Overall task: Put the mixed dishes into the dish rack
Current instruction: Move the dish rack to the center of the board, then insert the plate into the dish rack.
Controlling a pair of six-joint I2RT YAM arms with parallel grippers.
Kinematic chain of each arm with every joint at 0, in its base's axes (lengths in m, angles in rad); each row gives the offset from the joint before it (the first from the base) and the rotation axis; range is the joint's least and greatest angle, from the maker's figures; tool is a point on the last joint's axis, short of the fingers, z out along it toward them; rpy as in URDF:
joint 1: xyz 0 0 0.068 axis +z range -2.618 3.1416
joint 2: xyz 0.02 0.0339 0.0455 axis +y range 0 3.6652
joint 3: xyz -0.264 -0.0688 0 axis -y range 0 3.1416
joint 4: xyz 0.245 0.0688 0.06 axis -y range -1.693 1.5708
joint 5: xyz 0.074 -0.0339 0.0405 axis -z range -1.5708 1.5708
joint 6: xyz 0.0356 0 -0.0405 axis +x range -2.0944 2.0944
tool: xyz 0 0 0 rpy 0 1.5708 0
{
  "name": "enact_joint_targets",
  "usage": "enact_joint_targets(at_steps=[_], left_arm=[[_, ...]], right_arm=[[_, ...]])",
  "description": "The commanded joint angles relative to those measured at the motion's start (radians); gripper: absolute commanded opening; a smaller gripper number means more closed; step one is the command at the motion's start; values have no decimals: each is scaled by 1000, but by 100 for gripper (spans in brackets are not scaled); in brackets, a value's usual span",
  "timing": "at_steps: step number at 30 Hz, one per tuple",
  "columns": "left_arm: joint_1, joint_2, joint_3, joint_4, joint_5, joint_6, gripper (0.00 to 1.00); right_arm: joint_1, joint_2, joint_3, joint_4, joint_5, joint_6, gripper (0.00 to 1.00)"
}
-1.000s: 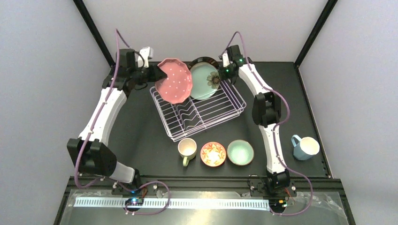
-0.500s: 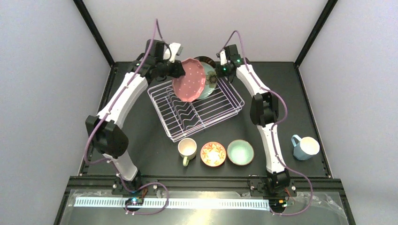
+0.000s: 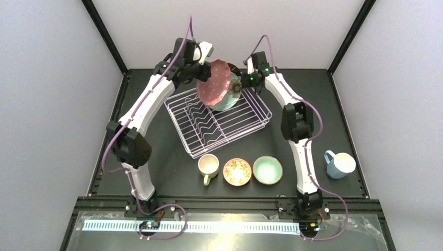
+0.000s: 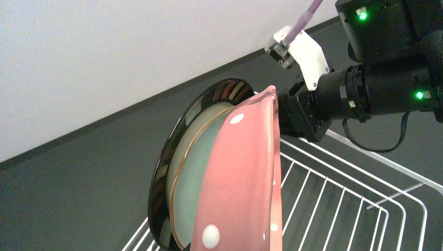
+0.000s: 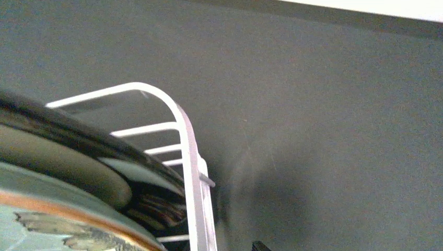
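1. Table (image 3: 156, 99): dark, matte top; carries everything below.
2. Dish rack (image 3: 219, 128): white wire basket, set at an angle on the middle of the table, wavy dividers in its near half.
3. Cream plate with dark striped rim (image 4: 209, 97): on edge at the rack's far end, rearmost of three.
4. Teal flower plate (image 3: 233, 94): on edge in the rack, just in front of the cream plate.
5. Pink dotted scalloped plate (image 3: 215, 82): near upright, close against the teal plate's face; whether its lower edge touches the wires cannot be told.
6. Left gripper (image 3: 200, 73): jaws clamped on the pink plate's left rim.
7. Right gripper (image 3: 246, 79): at the right edge of the standing plates; jaw state cannot be told.
8. Mint bowl (image 3: 267, 170): on the table near the rack's near side.
9. Red-orange bowl (image 3: 237, 172): just left of the mint bowl.
10. Blue mug (image 3: 339, 164): upright, well apart to the right.
11. Cream mug (image 3: 208, 166): upright, just left of the red-orange bowl.
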Motion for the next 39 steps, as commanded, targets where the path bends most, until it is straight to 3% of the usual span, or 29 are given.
enact_joint_targets(at_steps=[1,8,23,39], left_arm=[[-31,24,102,92,-8,26,1],[-84,77,153,92,-48,74,1],[-135,109,117,123,-243,197,1],[-136,93,-72,294,-202,334,1]], right_arm=[[-11,-77,-50,13,7,12,66],[-29,-160,-121,43,9,9,67],[-41,-333,-302,160,-28,43,67],[-41,-469,-536,379,-43,100,67]])
